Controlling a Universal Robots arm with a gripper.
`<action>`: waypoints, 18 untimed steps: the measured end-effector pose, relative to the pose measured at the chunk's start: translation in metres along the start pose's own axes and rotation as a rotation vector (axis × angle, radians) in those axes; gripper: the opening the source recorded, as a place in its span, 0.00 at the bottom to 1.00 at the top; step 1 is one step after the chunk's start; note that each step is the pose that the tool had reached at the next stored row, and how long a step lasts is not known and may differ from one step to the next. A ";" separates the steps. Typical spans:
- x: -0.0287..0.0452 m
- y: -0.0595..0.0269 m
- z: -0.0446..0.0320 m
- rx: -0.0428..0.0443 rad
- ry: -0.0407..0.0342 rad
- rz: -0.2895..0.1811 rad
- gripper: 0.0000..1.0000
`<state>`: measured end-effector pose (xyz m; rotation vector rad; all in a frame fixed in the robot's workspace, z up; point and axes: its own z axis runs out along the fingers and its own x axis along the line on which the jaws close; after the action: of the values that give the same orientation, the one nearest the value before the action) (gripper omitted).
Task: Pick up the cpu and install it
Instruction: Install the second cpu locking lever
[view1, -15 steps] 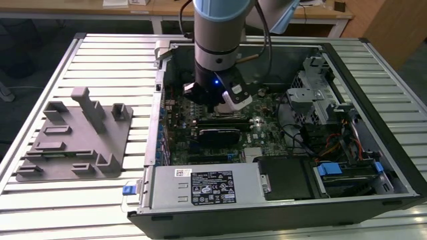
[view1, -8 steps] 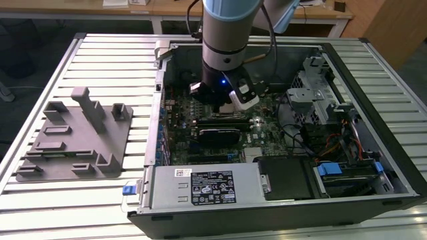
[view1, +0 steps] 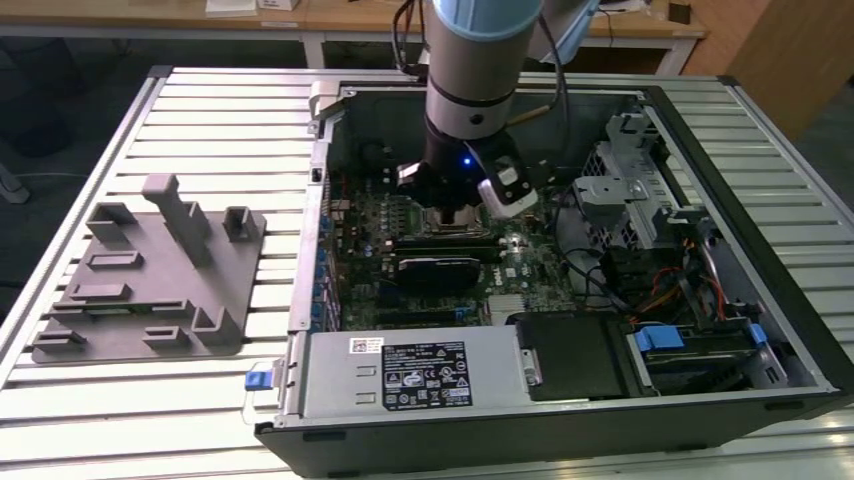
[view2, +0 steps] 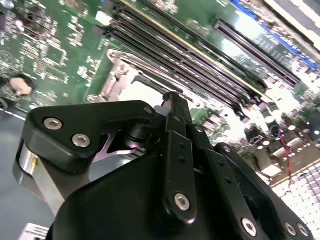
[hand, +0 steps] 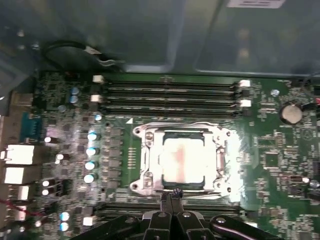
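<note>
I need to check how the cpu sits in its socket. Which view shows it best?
The first wrist view: the cpu faces the camera, framed by the socket. In the second wrist view the gripper covers most of it; in the exterior view the arm blocks it.

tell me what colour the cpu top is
Pale silver-grey, shiny, seen best in the first wrist view: the cpu sits in its socket.

The robot arm (view1: 470, 70) reaches straight down from the frame's top centre, gripper (view1: 461, 215) lowered, fingertips (hand: 170, 194) pressed together.
</note>
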<state>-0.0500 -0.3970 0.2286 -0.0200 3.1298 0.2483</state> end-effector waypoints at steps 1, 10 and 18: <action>-0.0022 0.0007 0.0001 0.0006 -0.0002 0.001 0.11; -0.0114 0.0134 0.0022 0.0081 -0.0012 0.008 0.11; -0.0126 0.0182 0.0030 0.0084 -0.0013 0.009 0.11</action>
<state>-0.0377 -0.3784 0.2286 -0.0056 3.1302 0.2352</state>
